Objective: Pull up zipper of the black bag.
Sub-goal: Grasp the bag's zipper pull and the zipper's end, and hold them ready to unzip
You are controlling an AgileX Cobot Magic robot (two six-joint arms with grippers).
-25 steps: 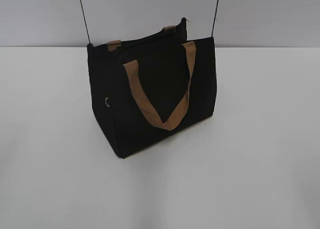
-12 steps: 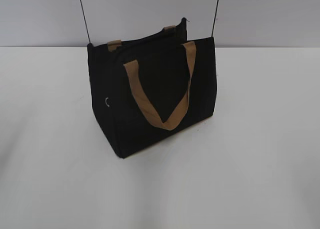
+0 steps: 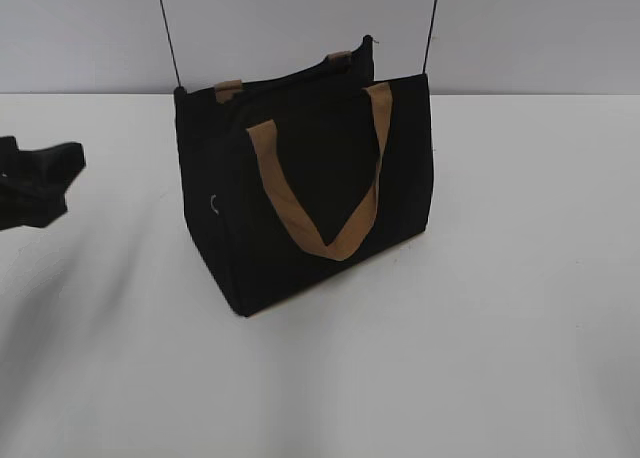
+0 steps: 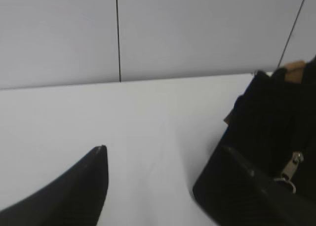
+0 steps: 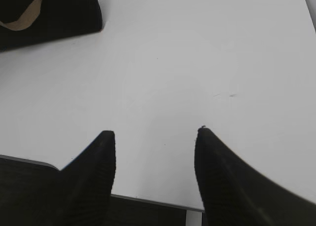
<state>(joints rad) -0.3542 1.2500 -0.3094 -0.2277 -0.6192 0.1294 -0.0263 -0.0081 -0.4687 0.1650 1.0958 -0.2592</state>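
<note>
The left gripper (image 3: 40,183) has just entered the exterior view at nine o'clock, fingers spread apart with nothing between them, suggesting the approach is starting. The black bag (image 3: 305,193) stands upright at centre; its zipper (image 4: 291,168) pull shows silver in the left wrist view. The right gripper (image 5: 155,137) hovers agape over bare table (image 5: 197,58). A small white mark on the bag's end is unreadable.

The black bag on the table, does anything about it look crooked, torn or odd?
Nothing stands out. The black bag stands upright on the white table, undamaged, one tan handle hanging down its side. Its top looks slightly open, and the silver zipper pull dangles at one end.
</note>
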